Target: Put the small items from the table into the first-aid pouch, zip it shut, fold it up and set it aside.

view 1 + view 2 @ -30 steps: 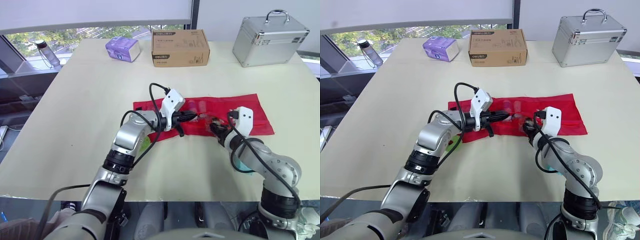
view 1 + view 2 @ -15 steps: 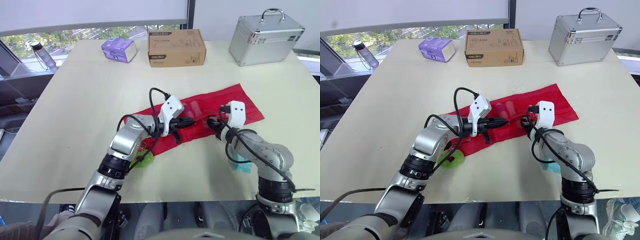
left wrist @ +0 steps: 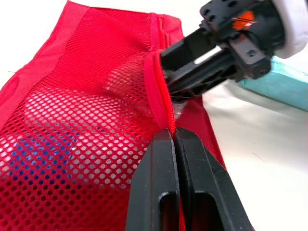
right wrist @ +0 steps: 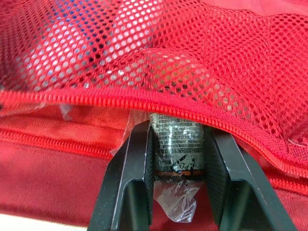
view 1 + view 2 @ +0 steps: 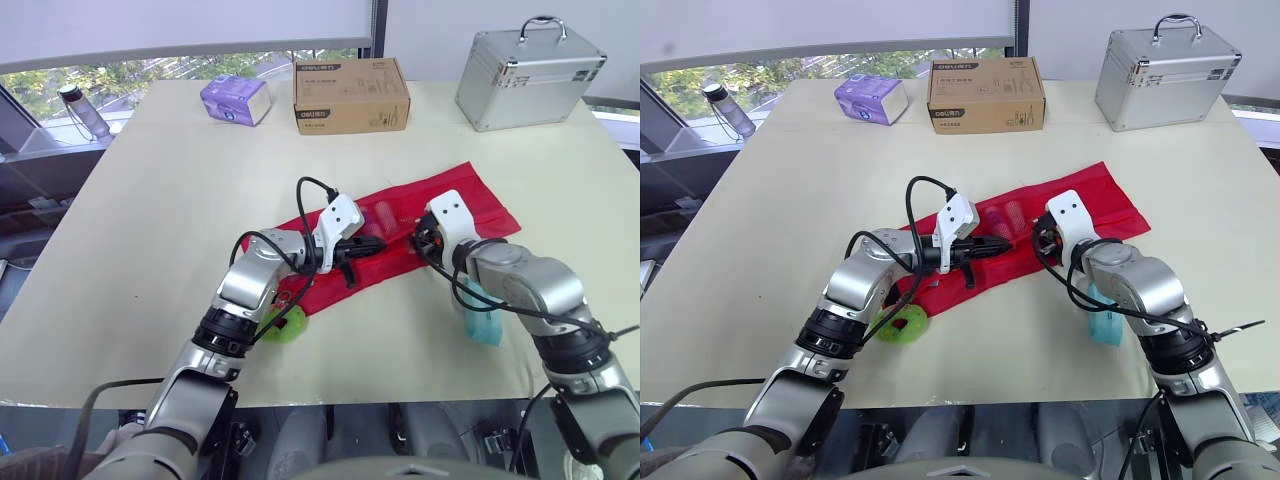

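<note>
Red mesh zip pouch [image 5: 475, 196] lies slantwise, mid cream table [image 5: 150, 220]. My left gripper [image 3: 174, 135] pinched tight on its zipper edge. My right gripper [image 5: 424, 238] part-spread, clamping small dark plastic-wrapped tube [image 4: 178, 144] at pouch mouth; tube's fine print unreadable.

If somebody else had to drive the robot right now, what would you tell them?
Left gripper: shut on the zipper edge of the red pouch, holding its mesh pocket open.
Right gripper: shut on a small dark tube, whose top end sits under the zipper edge.
Done: some items show through the mesh, inside the pocket.
On the table: a green ring beside the left arm and a teal packet beside the right arm.
Left to do: drop the tube in, pack those two, zip, fold, set aside.
</note>
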`<state>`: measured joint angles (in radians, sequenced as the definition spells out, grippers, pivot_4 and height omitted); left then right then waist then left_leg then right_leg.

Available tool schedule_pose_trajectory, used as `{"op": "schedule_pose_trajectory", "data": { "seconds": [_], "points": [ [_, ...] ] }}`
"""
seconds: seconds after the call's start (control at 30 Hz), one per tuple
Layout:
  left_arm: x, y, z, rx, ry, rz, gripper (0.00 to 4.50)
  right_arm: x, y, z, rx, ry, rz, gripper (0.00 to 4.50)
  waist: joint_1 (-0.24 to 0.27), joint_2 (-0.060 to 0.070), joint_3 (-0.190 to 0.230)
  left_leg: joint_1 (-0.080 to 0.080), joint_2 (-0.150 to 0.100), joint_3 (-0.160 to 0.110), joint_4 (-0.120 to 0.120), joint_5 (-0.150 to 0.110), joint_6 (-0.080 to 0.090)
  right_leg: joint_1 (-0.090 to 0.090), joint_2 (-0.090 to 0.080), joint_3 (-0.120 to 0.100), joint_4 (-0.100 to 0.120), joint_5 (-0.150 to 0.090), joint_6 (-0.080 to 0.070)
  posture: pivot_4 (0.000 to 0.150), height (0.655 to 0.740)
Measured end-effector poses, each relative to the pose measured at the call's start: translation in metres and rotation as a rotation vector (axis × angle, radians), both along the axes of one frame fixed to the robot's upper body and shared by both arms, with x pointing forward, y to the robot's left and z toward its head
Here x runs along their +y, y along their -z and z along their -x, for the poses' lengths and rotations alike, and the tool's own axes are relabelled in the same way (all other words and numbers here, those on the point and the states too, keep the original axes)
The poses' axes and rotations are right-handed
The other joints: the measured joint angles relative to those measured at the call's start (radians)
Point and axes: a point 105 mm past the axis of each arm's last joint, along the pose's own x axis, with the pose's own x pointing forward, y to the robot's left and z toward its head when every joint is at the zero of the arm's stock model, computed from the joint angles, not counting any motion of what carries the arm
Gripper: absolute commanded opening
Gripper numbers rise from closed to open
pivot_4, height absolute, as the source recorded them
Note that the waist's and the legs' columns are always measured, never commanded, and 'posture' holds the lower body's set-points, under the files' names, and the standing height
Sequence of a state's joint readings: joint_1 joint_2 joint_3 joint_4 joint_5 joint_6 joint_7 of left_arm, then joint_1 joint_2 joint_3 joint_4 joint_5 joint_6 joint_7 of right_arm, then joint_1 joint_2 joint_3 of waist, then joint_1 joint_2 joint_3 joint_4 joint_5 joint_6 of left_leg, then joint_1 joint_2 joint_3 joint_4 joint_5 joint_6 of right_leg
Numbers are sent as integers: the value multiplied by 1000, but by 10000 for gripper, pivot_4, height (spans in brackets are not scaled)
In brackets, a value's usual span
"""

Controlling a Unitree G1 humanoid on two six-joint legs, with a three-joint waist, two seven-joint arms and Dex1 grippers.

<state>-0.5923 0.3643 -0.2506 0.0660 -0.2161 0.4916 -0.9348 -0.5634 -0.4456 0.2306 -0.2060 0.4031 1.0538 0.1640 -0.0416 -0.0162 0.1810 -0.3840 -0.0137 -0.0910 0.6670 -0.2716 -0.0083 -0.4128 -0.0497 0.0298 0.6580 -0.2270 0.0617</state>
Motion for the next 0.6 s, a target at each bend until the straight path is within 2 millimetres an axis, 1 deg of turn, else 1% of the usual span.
{"op": "schedule_pose_trajectory", "data": {
  "seconds": [0.13,0.2,0.23,0.33,0.37,0.4,0.5,0.57,0.6],
  "points": [
    [0,2,-1,-3,-2,-9,0,4,-1,-8,-6,-17,-1,8519,0,0,0,0,0,0,0,0,0,0,0,0,0,0,0,1500,7400],
    [0,2,-1,-6,-3,-14,0,5,-1,-8,-8,-34,-5,18540,1,0,0,0,0,0,0,0,0,0,0,0,0,0,0,1500,7400],
    [0,2,-1,-7,-2,-13,0,6,0,-8,-5,-53,-9,20902,1,0,0,0,0,0,0,0,0,0,0,0,0,0,0,1500,7400],
    [0,4,-2,0,-3,-12,0,8,-1,-5,-3,-101,-22,35595,1,0,0,0,0,0,0,0,0,0,0,0,0,0,0,1500,7400],
    [0,4,-2,2,-3,-11,0,7,-1,-3,-7,-110,-29,39514,1,0,0,0,0,-1,0,0,0,0,0,-1,-1,0,0,1500,7400],
    [0,4,-2,1,-2,-11,0,6,0,0,-8,-115,-36,44514,2,0,0,-1,0,-1,0,0,0,0,0,-1,-1,0,0,1500,7400],
    [1,4,-3,4,-3,-12,0,-4,-1,14,-18,-125,-75,44514,5,0,0,-1,0,-1,0,0,0,0,-1,-1,-1,0,0,1500,7400],
    [1,4,-4,7,-5,-12,0,-16,-12,22,-53,-112,-84,44514,5,0,0,-1,-1,-1,1,0,0,0,-1,-1,-1,0,0,1500,7400],
    [2,4,-4,7,-6,-12,0,-18,-14,23,-60,-110,-85,44514,6,0,0,-1,0,-1,1,0,0,0,-1,-1,-1,0,0,1500,7400]
  ]
}}
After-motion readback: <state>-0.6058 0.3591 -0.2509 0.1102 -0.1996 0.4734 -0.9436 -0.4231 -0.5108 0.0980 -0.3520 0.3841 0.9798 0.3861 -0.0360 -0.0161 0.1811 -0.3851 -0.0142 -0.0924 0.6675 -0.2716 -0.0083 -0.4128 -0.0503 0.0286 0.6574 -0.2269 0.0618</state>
